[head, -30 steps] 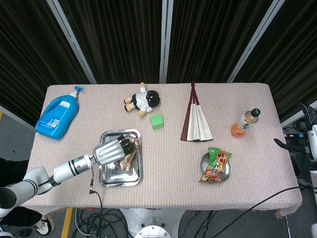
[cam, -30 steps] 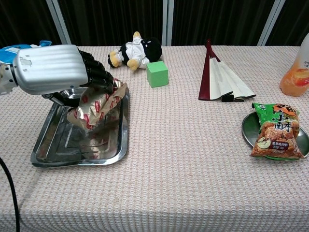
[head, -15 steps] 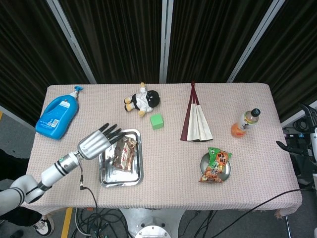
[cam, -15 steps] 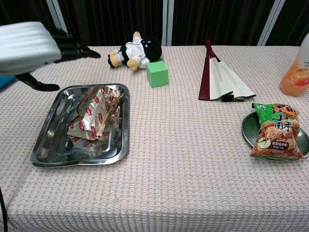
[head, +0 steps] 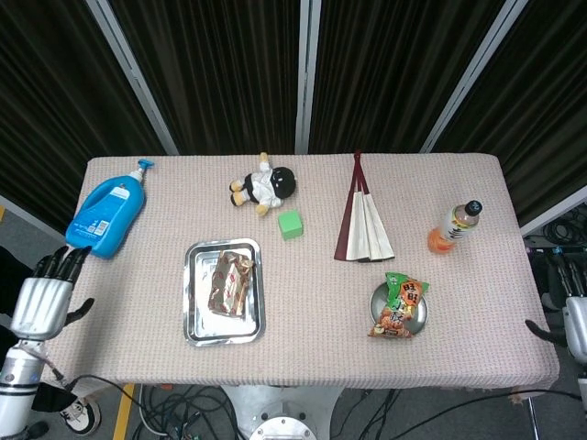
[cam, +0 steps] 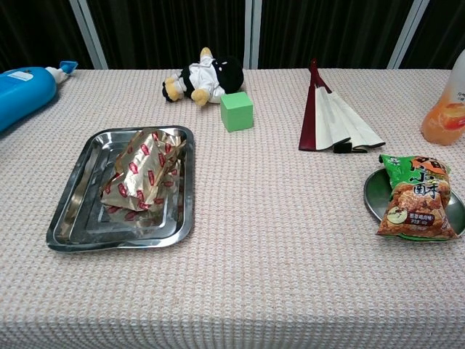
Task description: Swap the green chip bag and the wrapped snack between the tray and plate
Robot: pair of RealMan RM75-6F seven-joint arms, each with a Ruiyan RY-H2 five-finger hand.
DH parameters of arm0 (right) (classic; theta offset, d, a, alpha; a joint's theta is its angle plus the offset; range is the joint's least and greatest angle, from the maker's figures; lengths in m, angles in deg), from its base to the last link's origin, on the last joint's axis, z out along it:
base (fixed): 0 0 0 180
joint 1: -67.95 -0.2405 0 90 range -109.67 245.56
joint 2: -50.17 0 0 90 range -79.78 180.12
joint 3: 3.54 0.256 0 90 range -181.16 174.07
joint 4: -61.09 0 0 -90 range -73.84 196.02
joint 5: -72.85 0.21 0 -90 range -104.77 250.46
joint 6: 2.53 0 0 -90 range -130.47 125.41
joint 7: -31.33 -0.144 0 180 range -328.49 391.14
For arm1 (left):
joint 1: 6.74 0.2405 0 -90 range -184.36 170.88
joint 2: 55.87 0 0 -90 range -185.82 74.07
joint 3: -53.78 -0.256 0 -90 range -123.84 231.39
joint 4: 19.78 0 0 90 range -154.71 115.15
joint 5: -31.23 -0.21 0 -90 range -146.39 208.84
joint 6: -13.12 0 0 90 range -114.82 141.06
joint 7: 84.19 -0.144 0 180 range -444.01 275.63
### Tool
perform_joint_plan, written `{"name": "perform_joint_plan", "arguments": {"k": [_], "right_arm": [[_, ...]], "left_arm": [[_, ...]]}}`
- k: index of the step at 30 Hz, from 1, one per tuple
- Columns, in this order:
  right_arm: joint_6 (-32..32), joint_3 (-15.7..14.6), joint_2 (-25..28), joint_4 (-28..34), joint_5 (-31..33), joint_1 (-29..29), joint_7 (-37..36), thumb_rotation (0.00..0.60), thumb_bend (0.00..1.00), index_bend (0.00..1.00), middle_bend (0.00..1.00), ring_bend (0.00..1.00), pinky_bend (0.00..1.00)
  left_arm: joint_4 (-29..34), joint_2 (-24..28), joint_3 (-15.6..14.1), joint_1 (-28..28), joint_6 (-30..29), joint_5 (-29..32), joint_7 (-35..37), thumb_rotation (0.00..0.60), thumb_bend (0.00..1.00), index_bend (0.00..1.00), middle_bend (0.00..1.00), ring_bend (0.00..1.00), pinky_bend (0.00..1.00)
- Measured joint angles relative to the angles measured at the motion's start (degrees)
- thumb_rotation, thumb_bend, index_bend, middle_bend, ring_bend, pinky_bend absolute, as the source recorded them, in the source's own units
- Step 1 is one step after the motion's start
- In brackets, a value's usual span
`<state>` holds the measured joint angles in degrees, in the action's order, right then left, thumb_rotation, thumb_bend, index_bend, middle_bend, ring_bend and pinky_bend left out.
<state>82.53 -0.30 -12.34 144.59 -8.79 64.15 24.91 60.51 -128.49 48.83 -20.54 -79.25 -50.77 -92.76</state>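
Observation:
The wrapped snack [head: 229,282] [cam: 142,169], in gold foil with red marks, lies inside the steel tray [head: 196,319] [cam: 80,231] at the table's left front. The green chip bag [head: 400,307] [cam: 415,196] rests on the round metal plate [head: 421,318] [cam: 372,198] at the right front. My left hand [head: 43,295] hangs off the table's left edge, fingers spread, holding nothing. My right hand [head: 572,321] shows only partly at the head view's right border, off the table. Neither hand appears in the chest view.
A blue detergent bottle [head: 105,214] lies at the back left. A plush toy [head: 264,188], a green cube [head: 291,225] and a folded fan [head: 365,227] sit across the back. An orange drink bottle [head: 454,228] stands at the right, behind the plate.
My left hand let go of the wrapped snack, which now lies in the tray, and drew back left off the table. The right hand dropped lower at the frame's edge.

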Motion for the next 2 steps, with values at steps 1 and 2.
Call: {"name": "perform_joint_plan", "arguments": {"k": [1, 2], "right_arm": [[0.54, -0.71, -0.33, 0.17, -0.08, 0.90, 0.32, 0.600, 0.00, 0.00, 0.00, 0.00, 0.00], [1.13, -1.54, -0.76, 0.30, -0.18, 1.88, 0.55, 0.600, 0.00, 0.00, 0.00, 0.00, 0.00]], "left_arm": [[0.22, 0.31, -0.33, 1.22, -0.83, 0.00, 0.89, 0.600, 0.17, 0.10, 0.15, 0.11, 0.22], [0.32, 0.63, -0.79, 2.61, -1.65, -0.16, 1.64, 0.600, 0.17, 0.10, 0.15, 0.11, 0.22]]}}
